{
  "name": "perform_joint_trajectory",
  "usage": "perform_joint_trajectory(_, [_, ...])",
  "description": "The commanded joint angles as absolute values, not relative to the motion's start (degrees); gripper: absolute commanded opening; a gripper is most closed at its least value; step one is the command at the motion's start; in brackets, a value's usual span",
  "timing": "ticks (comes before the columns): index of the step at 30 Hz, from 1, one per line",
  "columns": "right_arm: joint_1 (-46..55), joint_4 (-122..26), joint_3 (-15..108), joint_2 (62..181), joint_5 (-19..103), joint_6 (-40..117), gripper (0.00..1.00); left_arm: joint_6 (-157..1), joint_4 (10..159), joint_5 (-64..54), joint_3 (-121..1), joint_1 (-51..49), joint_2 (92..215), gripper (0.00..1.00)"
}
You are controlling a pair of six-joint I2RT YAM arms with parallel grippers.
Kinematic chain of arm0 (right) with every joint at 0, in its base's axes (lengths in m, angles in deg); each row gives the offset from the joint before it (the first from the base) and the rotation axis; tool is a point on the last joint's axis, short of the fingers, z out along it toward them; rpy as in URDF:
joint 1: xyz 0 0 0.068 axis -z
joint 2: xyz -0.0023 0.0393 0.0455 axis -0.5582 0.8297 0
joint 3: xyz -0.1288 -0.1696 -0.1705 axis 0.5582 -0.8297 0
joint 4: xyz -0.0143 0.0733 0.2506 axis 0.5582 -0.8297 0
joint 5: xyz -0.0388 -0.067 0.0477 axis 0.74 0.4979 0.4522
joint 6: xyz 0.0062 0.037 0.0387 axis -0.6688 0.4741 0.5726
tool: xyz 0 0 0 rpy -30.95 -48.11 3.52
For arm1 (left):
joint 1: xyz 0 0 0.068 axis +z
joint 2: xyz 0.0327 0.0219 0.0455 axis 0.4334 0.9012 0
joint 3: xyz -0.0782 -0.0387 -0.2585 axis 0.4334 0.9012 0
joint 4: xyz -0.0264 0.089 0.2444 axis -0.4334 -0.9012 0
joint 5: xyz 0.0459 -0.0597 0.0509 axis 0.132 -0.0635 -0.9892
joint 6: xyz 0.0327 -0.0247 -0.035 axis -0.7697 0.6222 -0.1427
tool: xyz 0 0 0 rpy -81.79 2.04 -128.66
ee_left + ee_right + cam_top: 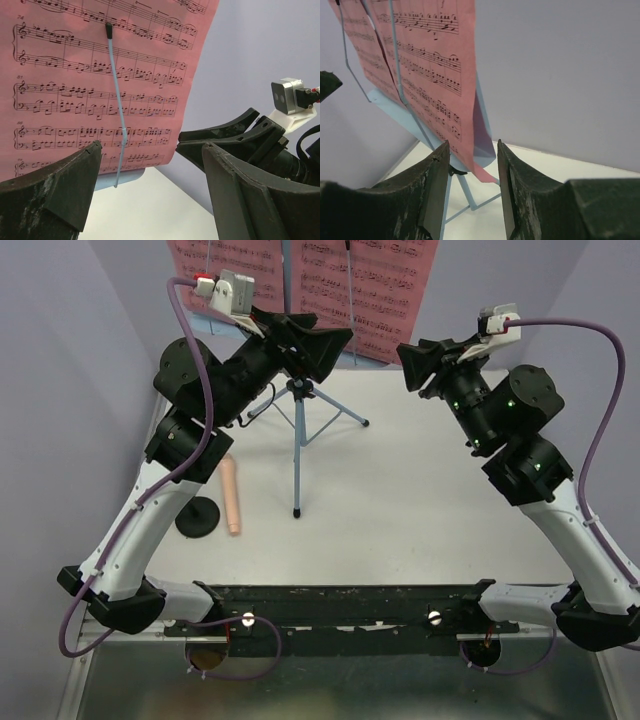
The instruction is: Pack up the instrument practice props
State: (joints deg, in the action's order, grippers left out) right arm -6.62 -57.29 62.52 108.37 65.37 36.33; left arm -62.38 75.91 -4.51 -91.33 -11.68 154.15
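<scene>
Right pincer [472, 150], jaws apart, near pages [432, 60]

I found open table [440, 500] to the right of the tripod [297, 455], while the microphone [232, 497] and mic stand [198, 517] crowded its left and the pink pages [360, 290] walled off the back.

White table [430, 510]; lavender walls [60, 340] around it; black rail [350, 595] along near edge.

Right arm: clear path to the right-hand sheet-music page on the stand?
Likely yes. The right gripper is open right at the right page's lower corner, nothing in between. The stand's wire retainer crosses the page higher up, so it may resist pulling.
</scene>
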Motion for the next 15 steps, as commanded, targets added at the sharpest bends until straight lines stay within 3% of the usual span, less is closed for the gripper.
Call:
perform_joint_trajectory(1, [-4.04,-55.24,61.3,108.79,60.97,39.32,0.5,-61.83,75.54,-2.24,-91.69,-10.62,153.86,0.9])
perform_joint_trajectory(15, [1.85,-52.43,60.07,110.02,47.96,47.41,0.46,-60.16,76.59,0.32,-90.02,-9.12,153.33,0.9])
